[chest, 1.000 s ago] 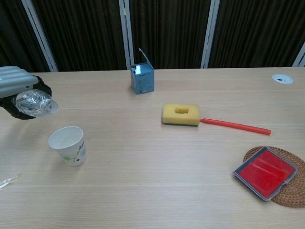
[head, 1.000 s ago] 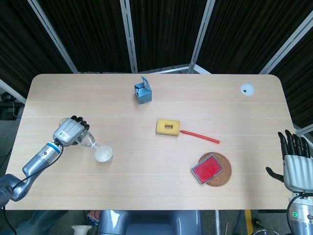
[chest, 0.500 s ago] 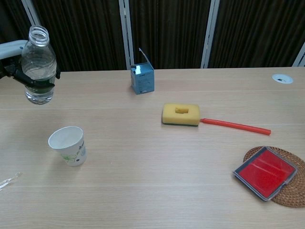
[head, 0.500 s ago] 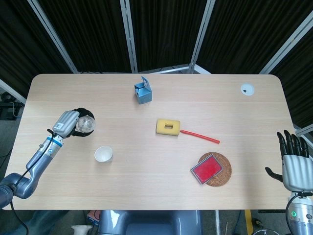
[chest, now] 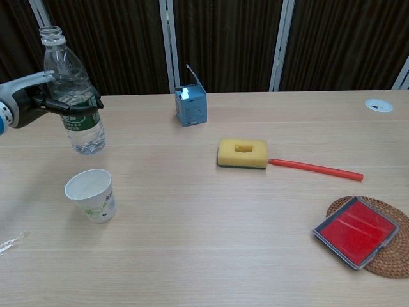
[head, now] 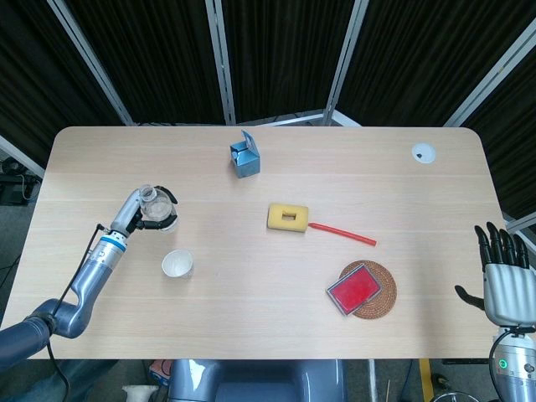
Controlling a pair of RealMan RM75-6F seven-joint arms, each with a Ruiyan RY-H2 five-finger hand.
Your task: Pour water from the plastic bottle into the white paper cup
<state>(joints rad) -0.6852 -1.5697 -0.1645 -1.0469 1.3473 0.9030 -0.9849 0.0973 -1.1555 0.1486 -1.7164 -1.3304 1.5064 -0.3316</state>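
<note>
Bottle (chest: pixel 73 96) higher now, in left robot hand (chest: pixel 61 102)

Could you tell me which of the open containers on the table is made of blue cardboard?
The small blue carton at the far edge, flap raised; the white paper cup and plastic bottle aren't blue.

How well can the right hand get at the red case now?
Probably yes. The right hand is open beside the table's right edge, and the red case lies on the woven coaster toward that side, with only bare table between them.
</note>
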